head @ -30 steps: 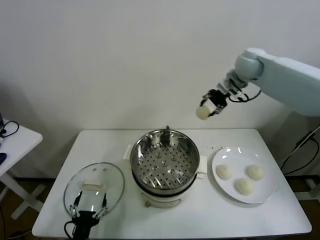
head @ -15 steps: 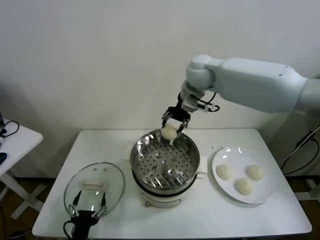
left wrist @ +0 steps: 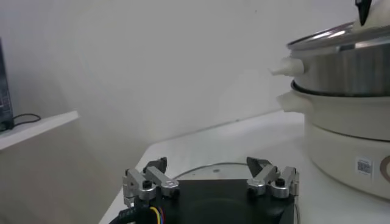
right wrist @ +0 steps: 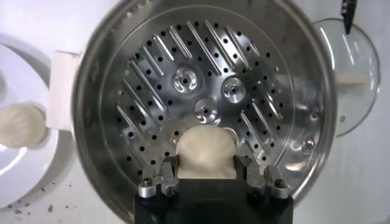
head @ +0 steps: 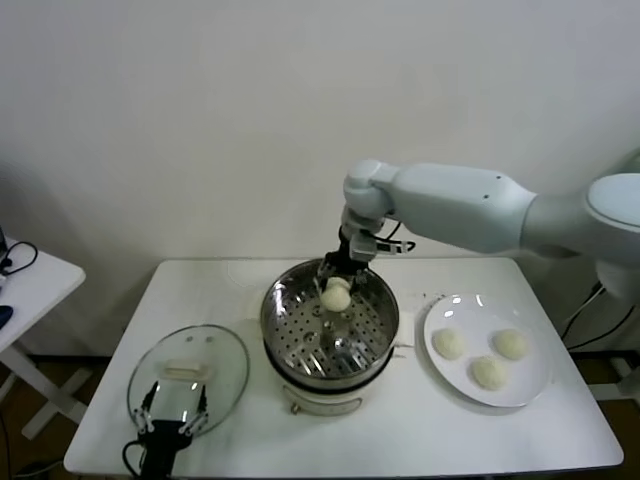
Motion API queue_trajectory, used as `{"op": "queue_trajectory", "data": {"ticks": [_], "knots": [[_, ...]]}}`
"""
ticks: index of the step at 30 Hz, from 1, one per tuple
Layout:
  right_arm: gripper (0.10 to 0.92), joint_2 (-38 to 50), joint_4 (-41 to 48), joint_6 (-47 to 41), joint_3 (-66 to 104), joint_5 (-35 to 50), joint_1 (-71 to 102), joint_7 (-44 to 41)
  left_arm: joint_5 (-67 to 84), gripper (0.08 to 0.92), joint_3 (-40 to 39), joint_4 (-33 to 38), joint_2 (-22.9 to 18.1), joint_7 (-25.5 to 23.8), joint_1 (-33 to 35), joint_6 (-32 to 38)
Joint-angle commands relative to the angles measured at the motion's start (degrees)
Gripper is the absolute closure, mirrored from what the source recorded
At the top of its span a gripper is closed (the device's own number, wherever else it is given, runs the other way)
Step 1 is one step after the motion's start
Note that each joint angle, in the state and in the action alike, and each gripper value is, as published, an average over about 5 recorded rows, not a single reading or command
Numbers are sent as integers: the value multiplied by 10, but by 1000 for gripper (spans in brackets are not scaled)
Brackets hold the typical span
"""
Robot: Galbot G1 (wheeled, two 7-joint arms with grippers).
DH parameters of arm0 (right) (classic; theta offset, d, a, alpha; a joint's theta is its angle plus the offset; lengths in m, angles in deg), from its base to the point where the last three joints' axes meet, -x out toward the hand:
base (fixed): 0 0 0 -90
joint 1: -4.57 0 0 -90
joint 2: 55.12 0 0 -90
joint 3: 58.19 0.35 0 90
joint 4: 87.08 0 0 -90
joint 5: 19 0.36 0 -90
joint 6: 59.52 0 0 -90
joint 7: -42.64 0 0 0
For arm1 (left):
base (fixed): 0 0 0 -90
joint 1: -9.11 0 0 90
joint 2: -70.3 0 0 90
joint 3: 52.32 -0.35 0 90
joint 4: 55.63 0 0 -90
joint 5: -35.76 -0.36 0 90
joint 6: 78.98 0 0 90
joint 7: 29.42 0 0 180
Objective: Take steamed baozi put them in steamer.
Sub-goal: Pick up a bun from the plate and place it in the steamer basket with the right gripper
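My right gripper (head: 336, 288) is shut on a cream-white baozi (head: 337, 296) and holds it inside the mouth of the shiny steel steamer (head: 290, 345), over the far side of its perforated bottom. In the right wrist view the baozi (right wrist: 205, 153) sits squeezed between the two fingers (right wrist: 169, 168), above the steamer's holed floor (right wrist: 152, 79). Three more baozi (head: 448, 343) (head: 510, 344) (head: 488, 373) lie on the white plate (head: 530, 392) to the right of the steamer. My left gripper (head: 172, 416) is open and empty, low at the front left over the glass lid (head: 225, 352).
The steamer stands on a white cooker base (head: 325, 402) in the middle of the white table (head: 420, 440). The glass lid with a cream handle (head: 182, 373) lies flat at front left. A small side table (head: 30, 285) stands at far left.
My right arm has swung left from high above the plate and come down, bringing the baozi into the steamer's mouth. The left arm has barely moved.
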Motion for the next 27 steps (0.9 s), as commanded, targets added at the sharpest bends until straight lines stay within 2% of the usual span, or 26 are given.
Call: {"op": "queue_trajectory", "data": {"ticks": [1,9,14,22,27], "knots": [[414,-21,54,20,18,-51,39,5,-3,177,1,-5,0,1,-1,2],[410,-35,77,21,33,-68,51,14,-3,177,1,-9,1,1,-5,3],[390,-38,80,21,28,-28,43,8,-3,177,1,-9,1,1,-5,4],[216,0,29,3,-17,134,-48,-14,-3,177,7,-3,1,1,-1,4],[203,76,-28,-80,-125,304,-175,-38,-6,177,7,5,-1,1,4,4]]}}
